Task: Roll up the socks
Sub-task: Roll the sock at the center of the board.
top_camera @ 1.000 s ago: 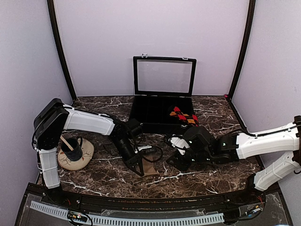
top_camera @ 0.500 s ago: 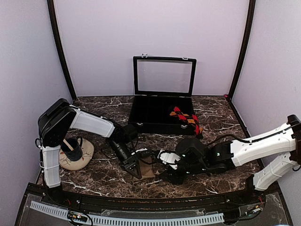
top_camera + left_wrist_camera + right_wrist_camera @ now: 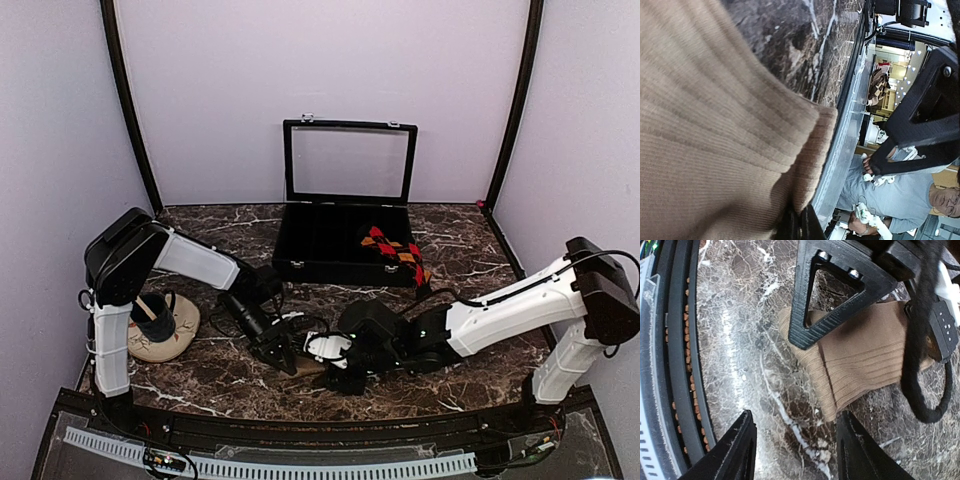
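Plain tan-brown ribbed fabric sock (image 3: 865,360), flat at 6 o'clock on dark marble surface (image 3: 470,250), left gripper (image 3: 797,227) clamped on its edge, right gripper (image 3: 797,445) spread wide, empty, at its 3 o'clock, red-orange-black argyle sock (image 3: 392,247) at black compartment case (image 3: 300,265)'s 4 o'clock corner.

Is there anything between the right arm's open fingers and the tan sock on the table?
Nothing visible: only bare marble lies between the right fingers and the tan sock. The left fingers pinch it farther back.
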Available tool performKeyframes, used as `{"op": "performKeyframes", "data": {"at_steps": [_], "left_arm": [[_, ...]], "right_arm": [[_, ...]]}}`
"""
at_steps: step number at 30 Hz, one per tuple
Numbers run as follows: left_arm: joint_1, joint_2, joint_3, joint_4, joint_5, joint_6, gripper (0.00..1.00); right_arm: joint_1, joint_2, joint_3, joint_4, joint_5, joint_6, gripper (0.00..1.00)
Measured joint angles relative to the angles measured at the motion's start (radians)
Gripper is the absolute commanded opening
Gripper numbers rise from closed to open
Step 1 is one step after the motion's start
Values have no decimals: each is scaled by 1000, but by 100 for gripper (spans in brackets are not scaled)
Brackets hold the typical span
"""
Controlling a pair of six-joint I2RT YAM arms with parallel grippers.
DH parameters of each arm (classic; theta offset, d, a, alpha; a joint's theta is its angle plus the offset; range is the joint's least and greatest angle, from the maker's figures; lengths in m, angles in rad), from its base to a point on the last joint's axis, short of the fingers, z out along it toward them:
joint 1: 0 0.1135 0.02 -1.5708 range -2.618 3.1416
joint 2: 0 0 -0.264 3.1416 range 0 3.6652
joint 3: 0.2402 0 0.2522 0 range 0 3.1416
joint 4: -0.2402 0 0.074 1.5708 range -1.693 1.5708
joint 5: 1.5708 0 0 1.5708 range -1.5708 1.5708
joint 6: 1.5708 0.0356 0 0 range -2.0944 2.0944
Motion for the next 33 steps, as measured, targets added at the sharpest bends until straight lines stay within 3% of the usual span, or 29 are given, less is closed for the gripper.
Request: {"op": "performKeyframes", "data": {"at_steps": [22,28,33], "left_arm": [[20,25,-10,-11,38,10,0],[26,25,-10,-12,42,13,0],[31,25,-10,-12,45,14,0]], "right_arm": [[-18,195,93,68,0,-135,40],[-43,215,94,72,-3,-140,30],[-61,225,94,74,-21,-141,13]]}}
